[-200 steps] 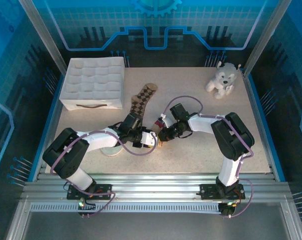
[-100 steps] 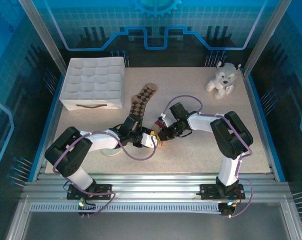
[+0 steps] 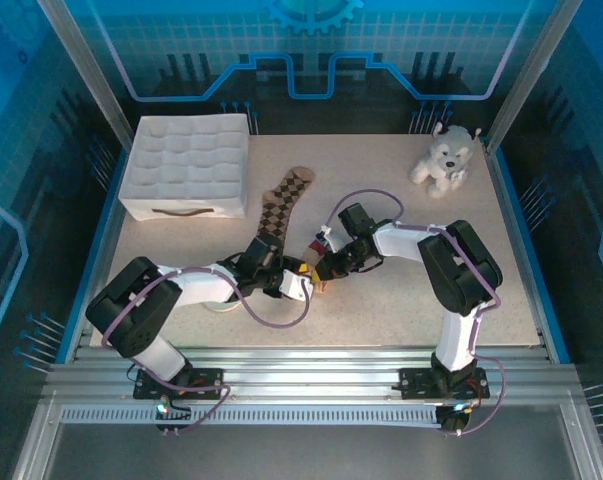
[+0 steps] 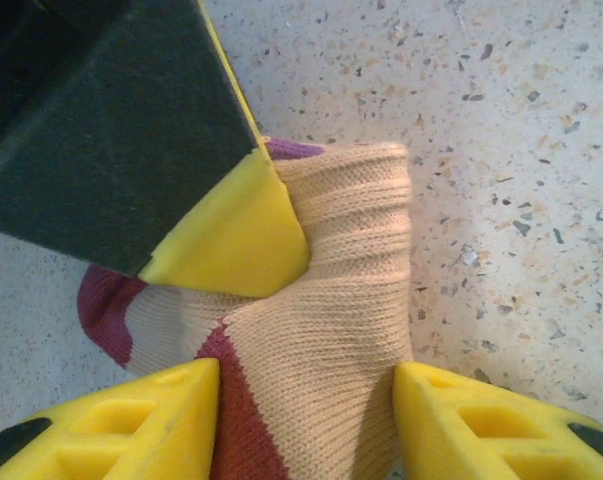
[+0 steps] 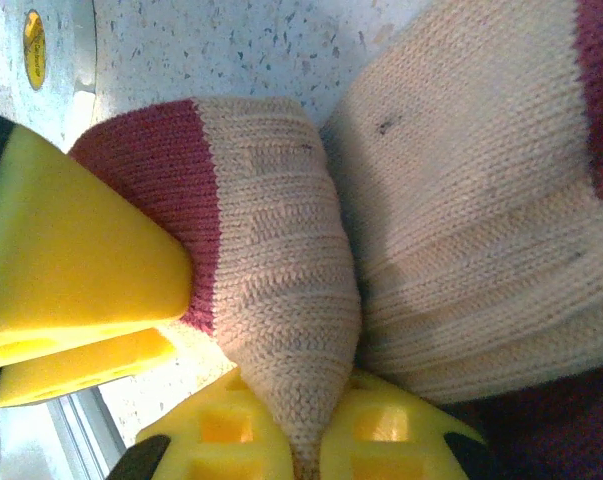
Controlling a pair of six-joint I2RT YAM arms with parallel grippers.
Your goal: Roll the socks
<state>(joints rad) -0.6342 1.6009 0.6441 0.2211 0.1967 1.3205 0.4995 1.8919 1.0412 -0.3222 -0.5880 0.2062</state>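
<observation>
The tan sock (image 4: 331, 300) with dark red toe and heel lies bunched at the middle of the table (image 3: 411, 300), a small part of it visible in the top view (image 3: 320, 288). My left gripper (image 4: 306, 420) straddles the bundle, one yellow fingertip against each side. My right gripper (image 5: 316, 440) is shut on a pinched fold of the same sock (image 5: 281, 250). Both grippers meet there, the left gripper (image 3: 303, 283) right beside the right gripper (image 3: 324, 270). The brown argyle sock (image 3: 286, 198) lies flat behind them, untouched.
A white quilted fabric box (image 3: 188, 165) stands at the back left. A grey-white plush dog (image 3: 444, 160) sits at the back right. A pale round object (image 3: 221, 300) lies under my left forearm. Blue rails border the table.
The left arm has shifted slightly and its jaws have spread a little around the tan sock. The right gripper stays shut on its fold.
</observation>
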